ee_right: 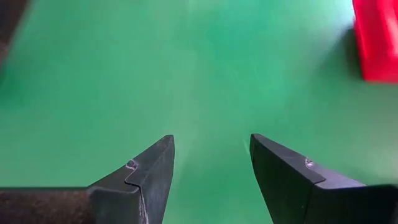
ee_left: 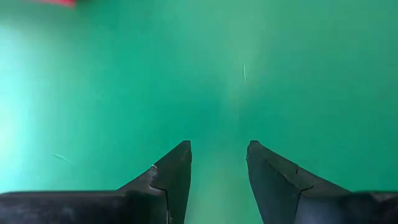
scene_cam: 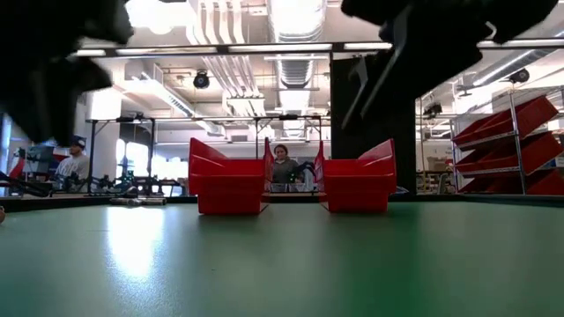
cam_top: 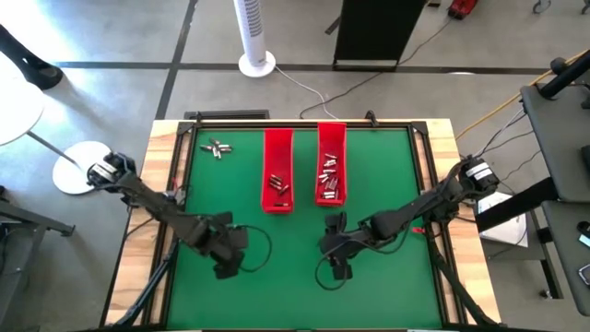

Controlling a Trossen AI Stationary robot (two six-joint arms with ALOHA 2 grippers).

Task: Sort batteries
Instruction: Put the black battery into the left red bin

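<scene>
Red plastic trays, left [cam_top: 277,182] and right [cam_top: 331,175], are already holding small cylindrical batteries [cam_top: 330,180]; a loose cluster [cam_top: 217,148] is waiting far left on the green surface [cam_top: 387,175]. Left hand [ee_left: 219,163] and right hand [ee_right: 211,158] are hovering near, parted, empty.

The right pincer [ee_right: 211,163] hangs over the bare green counter [ee_right: 186,74], its two dark fingers [ee_right: 143,180] spread with nothing between them. A red tray [ee_right: 377,37] sits at the edge.
</scene>
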